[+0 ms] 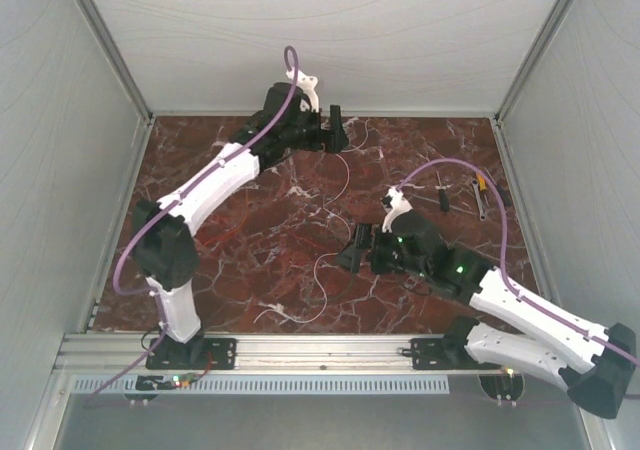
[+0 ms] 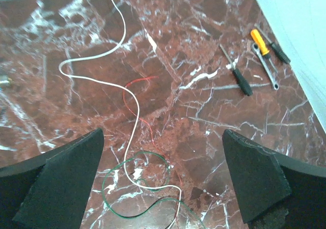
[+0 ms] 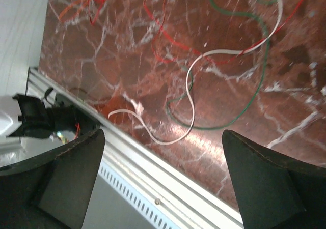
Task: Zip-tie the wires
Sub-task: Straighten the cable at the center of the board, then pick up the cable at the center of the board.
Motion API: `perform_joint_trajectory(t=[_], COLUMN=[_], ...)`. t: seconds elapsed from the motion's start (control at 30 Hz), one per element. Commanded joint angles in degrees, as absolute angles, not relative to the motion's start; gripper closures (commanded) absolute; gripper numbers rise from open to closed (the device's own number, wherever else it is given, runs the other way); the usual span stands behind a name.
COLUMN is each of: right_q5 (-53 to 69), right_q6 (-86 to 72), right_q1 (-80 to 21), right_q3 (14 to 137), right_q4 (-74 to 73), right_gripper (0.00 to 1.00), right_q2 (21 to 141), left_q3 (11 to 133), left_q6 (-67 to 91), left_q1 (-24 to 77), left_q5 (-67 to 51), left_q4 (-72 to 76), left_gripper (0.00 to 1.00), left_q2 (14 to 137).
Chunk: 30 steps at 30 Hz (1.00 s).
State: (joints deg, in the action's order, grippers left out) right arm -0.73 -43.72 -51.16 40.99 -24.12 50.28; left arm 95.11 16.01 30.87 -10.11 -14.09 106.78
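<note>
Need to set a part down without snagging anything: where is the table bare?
Free: the near-left table between the left arm and the wires; also the far strip between the left gripper and the tools. Crowded: the middle, where wires trail to the near edge, and beside the right gripper.

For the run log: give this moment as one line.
left tool open | right tool open | wires loose on table

Glossy, polished red-brown marble-look tabletop (image 2: 204,112), smooth plastic-coated wires (image 3: 190,89), matt black slightly grainy fingers (image 2: 61,183) on the left tool (image 2: 163,180), and a dull brushed-metal rail (image 3: 168,180) at its edge
</note>
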Motion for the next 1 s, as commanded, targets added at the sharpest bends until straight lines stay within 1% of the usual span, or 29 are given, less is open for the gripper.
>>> perform_joint_trajectory(t=[0.0,0.23,0.33,0.43,0.6,0.73,0.87,0.97], right_q5=[-3.7,-3.2,-2.0,-3.3,-5.3,-7.9,-9.4,-9.7], right_q6=[-38.9,-35.2,-32.0,-29.5,-26.3,-22.7,-19.9,-18.3], right_q1=[-46.8,-37.8,-34.2,-31.7,-30.9,-30.9,-30.9,-30.9], right_q3=[44.0,45.7,45.4,44.4,39.0,36.9,35.6,36.3], right_q4=[-25.0,-20.8,-18.4,-15.2,-4.8,-0.1,3.8,5.0], right_gripper=[0.02,0.02,0.02,0.02,0.02,0.02,0.02,0.02], right_q2=[48.9,51.6,54.6,57.8,58.6,59.9,61.1,62.1], left_q3=[99.1,96.7,90.8,83.5,73.1,66.9,62.9,62.1], left_q6=[12.7,8.5,8.1,8.9,11.8,14.7,18.4,22.5], left_q1=[31.2,30.8,29.5,27.1,21.7,19.9,18.0,16.8], left_q5=[-3.8,8.4,10.5,12.2,13.6,17.7,20.3,22.5], left_q4=[-17.6,-25.3,-27.2,-28.2,-30.6,-33.0,-34.9,-38.3], left_gripper=[0.0,0.0,0.0,0.0,0.01,0.02,0.05,0.07], left_q2=[100.6,90.4,84.5,78.1,69.3,64.5,61.4,59.8])
